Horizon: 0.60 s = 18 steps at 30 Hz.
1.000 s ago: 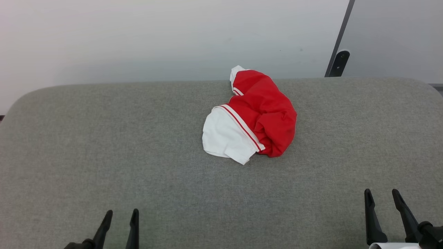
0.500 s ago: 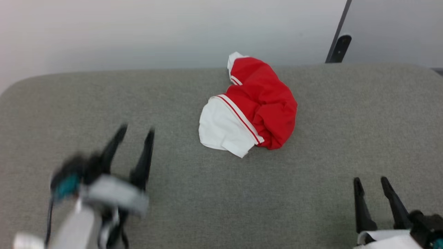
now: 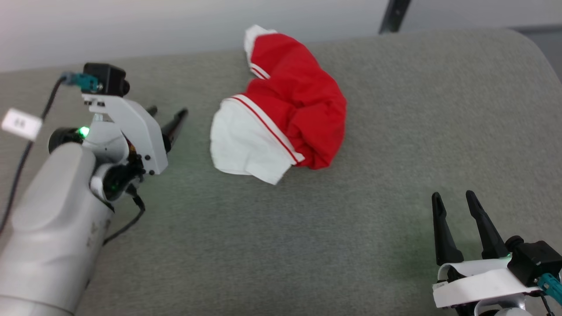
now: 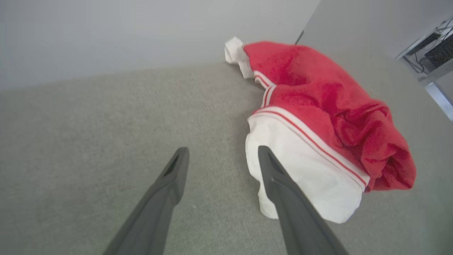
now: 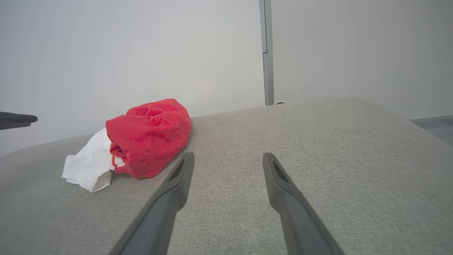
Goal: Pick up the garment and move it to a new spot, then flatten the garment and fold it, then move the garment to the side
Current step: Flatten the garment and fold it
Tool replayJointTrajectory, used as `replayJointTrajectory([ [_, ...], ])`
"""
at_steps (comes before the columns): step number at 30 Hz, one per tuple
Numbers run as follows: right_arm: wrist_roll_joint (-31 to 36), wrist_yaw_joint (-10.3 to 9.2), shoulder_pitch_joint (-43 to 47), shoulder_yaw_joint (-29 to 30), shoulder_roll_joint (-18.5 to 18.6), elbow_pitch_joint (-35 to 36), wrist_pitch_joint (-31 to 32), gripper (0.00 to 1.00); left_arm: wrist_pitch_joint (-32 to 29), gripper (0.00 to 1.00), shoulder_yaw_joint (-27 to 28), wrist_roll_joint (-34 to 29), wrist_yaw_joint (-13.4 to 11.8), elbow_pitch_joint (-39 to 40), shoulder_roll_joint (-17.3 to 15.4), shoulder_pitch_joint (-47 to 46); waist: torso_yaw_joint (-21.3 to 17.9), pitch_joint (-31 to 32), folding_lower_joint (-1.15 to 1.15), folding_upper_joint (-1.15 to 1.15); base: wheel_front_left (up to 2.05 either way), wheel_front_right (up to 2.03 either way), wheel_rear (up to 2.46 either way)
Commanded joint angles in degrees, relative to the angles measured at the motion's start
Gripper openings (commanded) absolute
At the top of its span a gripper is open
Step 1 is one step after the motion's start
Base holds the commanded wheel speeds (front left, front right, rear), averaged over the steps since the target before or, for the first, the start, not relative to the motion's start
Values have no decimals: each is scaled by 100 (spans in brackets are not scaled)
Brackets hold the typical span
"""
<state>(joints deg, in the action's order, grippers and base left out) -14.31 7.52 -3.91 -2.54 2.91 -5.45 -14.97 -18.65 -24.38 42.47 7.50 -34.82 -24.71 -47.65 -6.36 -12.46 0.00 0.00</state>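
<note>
Garment [image 3: 287,109] bunched on grey bench [image 3: 351,237], near far edge. Left gripper [image 4: 223,152] spread wide, empty, one finger just beside the white panel. Right gripper [image 3: 453,198] spread, empty, well apart.

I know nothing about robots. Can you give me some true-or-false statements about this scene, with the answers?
1. The jersey lies crumpled on the grey surface. True.
2. The left gripper is clamped on the jersey. False: it is open beside the white part, holding nothing.
3. The right gripper is open. True.
4. The right gripper is nearer the jersey than the left gripper. False: the left gripper is nearer.
</note>
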Motion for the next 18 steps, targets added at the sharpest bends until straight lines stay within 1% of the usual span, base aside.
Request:
replayJointTrajectory([
  [1,-72,-6,-82,-25,-6,38,-26,100,-482,100,-116,301,-3,-194,-27,-195,-337,-339,0,0,0,0,0],
  [5,-99,-6,-149,-47,-4,98,-28,100,-1470,100,-385,866,-3,-453,-130,-484,-453,-451,0,0,0,0,0],
  [7,-110,-6,-160,-59,-4,109,-28,100,-1900,100,-552,1023,-3,-501,-201,-534,-492,-490,0,0,0,0,0],
  [10,-124,-6,-210,-72,-4,144,-29,100,-2201,100,-732,1124,-3,-535,-323,-605,-528,-558,0,0,0,0,0],
  [13,-133,-6,-228,-76,-4,159,-28,100,-2405,100,-804,1308,-3,-578,-289,-610,-535,-609,0,0,0,0,0],
  [18,-153,-6,-287,-82,-4,178,-28,100,-2498,100,-822,1701,-3,-459,-245,-551,-538,-684,0,0,0,0,0],
])
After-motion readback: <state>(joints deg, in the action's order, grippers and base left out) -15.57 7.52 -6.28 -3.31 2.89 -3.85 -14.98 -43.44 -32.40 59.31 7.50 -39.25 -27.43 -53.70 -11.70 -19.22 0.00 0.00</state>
